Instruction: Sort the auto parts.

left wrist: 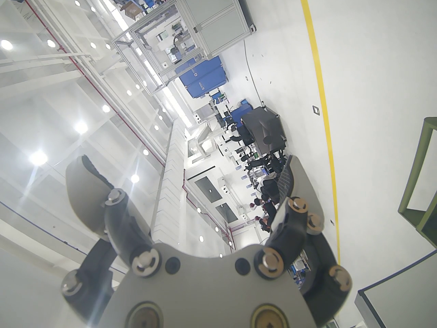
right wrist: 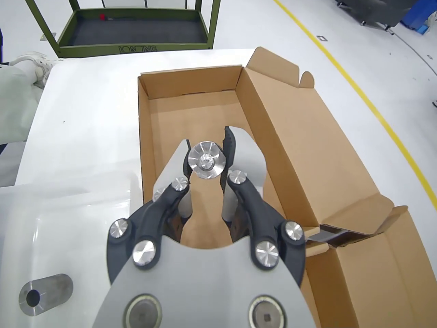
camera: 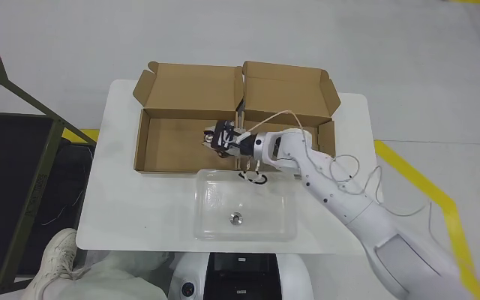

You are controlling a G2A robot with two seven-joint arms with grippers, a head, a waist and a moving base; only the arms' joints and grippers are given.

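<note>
The white desk [camera: 112,187] carries two open cardboard boxes side by side at its far side and a clear plastic bin [camera: 262,199] just in front of them. The left box [camera: 172,146] is about the same size as the right one. Its lid flaps stand up at the back and its brown floor is bare. The right box [camera: 326,135] touches it along a shared wall and is partly covered by the right arm [camera: 337,187], which slants in from the near right corner of the desk, across the bin's far edge.

The right gripper [camera: 217,139] is over the left box, near the end that meets the right box. In the right wrist view this gripper [right wrist: 207,141] hangs above the box floor [right wrist: 191,110], and its fingers [right wrist: 229,145] are drawn in narrow, clamped on either side of a round, ribbed metal part [right wrist: 206,164]. The part sits between the dark pads near the fingertips, with its shiny ribbed face turned toward the camera. It is well clear of the cardboard beneath.

The left gripper [left wrist: 187,172] points roughly level, away from the desk across the hall. Its fingers [left wrist: 85,192] are spread wide with nothing between them.

A short metal cylinder [camera: 237,218] with a centre hole lies in the bin, near its front wall. In the right wrist view it [right wrist: 44,294] lies well apart from the held part.
</note>
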